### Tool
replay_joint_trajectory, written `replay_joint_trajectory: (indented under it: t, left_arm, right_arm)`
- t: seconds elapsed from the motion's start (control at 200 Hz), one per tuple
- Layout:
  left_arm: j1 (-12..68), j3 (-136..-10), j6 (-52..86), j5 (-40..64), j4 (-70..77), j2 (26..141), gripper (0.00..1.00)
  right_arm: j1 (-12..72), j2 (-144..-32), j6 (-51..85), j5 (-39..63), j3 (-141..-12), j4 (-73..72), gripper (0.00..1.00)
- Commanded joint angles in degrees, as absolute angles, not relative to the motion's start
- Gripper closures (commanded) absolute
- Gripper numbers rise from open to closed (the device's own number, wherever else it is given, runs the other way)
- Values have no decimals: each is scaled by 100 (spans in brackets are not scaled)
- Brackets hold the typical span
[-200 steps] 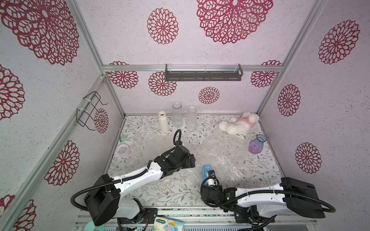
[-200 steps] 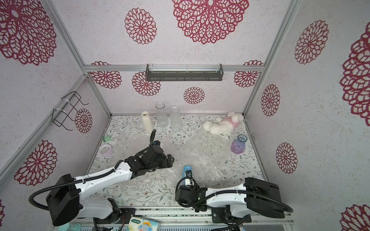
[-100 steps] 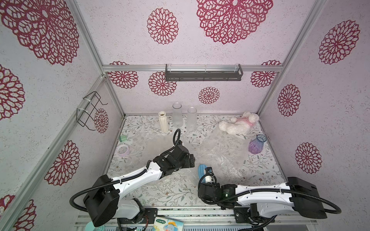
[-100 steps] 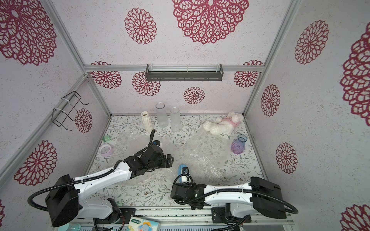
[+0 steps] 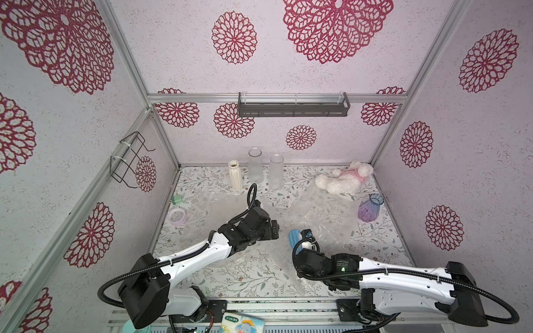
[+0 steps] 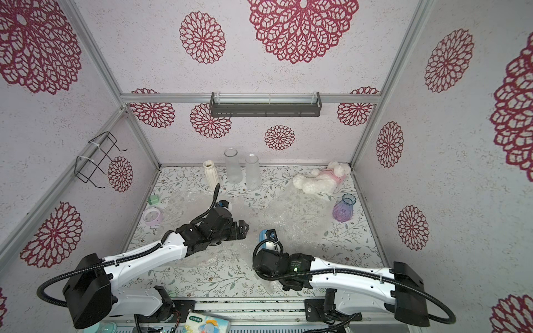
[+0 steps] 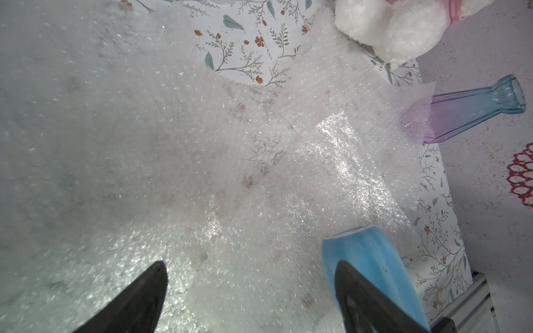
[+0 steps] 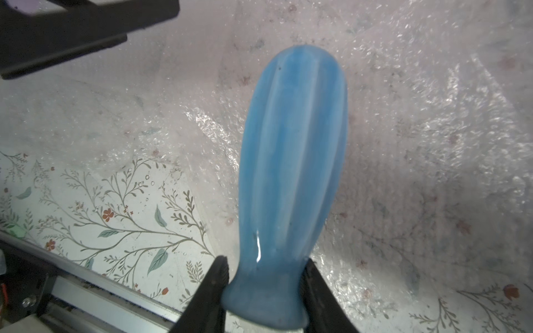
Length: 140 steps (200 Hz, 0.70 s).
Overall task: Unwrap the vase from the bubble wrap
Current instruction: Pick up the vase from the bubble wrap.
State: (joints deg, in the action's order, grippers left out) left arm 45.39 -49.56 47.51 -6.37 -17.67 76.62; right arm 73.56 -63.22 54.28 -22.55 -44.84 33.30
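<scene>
A blue ribbed vase [image 8: 294, 161] hangs bare over the spread bubble wrap [image 8: 432, 129], with my right gripper [image 8: 265, 261] shut on its narrow neck. In both top views the vase [image 5: 294, 238] [image 6: 264, 234] sticks out from the right gripper [image 5: 302, 240] near the table's front middle. The clear, crinkled bubble wrap [image 5: 314, 213] lies flat across the table's middle. My left gripper [image 7: 251, 265] stands open just above the wrap [image 7: 173, 144], holding nothing. The vase's base [image 7: 366, 253] shows behind one of its fingers. In a top view the left gripper [image 5: 274, 227] is just left of the vase.
A cream ribbed vase [image 5: 236, 178] and two clear glass cylinders [image 5: 255, 168] [image 5: 276, 171] stand at the back. A white plush toy [image 5: 343, 181] and a purple-blue glass vase [image 5: 370, 207] are back right. A tape roll [image 5: 176, 215] and a green block [image 5: 176, 199] lie left.
My right gripper's jaws have narrowed onto the blue vase's neck, and the arm has risen with it. The left arm has hardly moved.
</scene>
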Motion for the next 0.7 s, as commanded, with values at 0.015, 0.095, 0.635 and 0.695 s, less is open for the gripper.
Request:
replay_joint_trajectory:
  t: [0.015,0.095,0.635,0.695]
  left_arm:
    - [4458,-4931,4361,-495,-1325,7432,6]
    - [4456,-4934,4173,-389,-1222,7375,6]
    - [4535,-3098,2179,286,2291,7013,7]
    - [4576,-2842,1851,302,2851,6996,7]
  right_arm:
    - [7009,-6008,4874,-1384,-4736,3524,81]
    - [6567,-5951,4620,-842,-4787,3607,80]
    - [4033,-6357,3947,2045,-5640,4227,77]
    - [3831,-6409,4018,2166,-5703,4270,77]
